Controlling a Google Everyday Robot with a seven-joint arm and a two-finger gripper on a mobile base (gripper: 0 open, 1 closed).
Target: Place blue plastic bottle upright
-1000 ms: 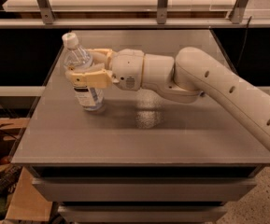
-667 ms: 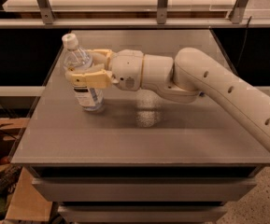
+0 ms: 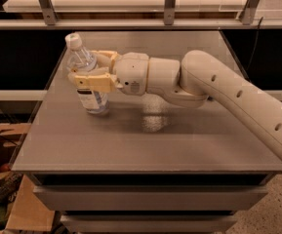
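The blue plastic bottle (image 3: 89,77) is a clear, pale-bluish water bottle with a white cap and a white label with a dark square. It stands nearly upright, leaning slightly left, with its base on the grey table (image 3: 145,140) near the left side. My gripper (image 3: 87,69) reaches in from the right, and its two tan fingers (image 3: 94,82) sit on either side of the bottle's middle, opening.
The white arm (image 3: 218,91) crosses the table's right half. A metal shelf rail (image 3: 145,23) runs behind the table. Cardboard boxes and clutter (image 3: 4,189) lie on the floor at the left. The table's left edge is close to the bottle.
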